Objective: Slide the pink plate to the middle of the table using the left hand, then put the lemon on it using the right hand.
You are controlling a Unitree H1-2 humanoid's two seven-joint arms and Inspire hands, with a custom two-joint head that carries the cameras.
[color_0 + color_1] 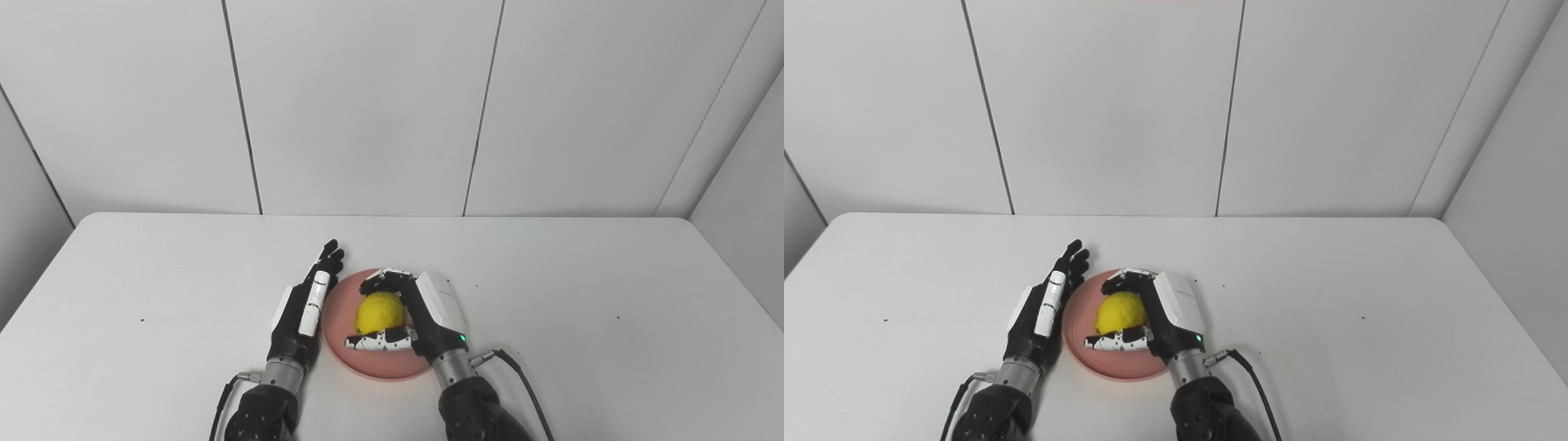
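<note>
You looked down from two head cameras set side by side, facing the table's point(551, 269) far edge and the panelled wall point(367, 104) behind it. Both views shared nearly the whole tabletop (the right one sat slightly further right).

Table point(1335, 294): white, bearing the pink plate point(1078, 343) near its middle.
Lemon point(1118, 312): yellow, over the plate.
Right hand point(1157, 318): fingers and thumb curled round the lemon.
Left hand point(1044, 303): fingers straight, just beside the plate's left rim.
</note>
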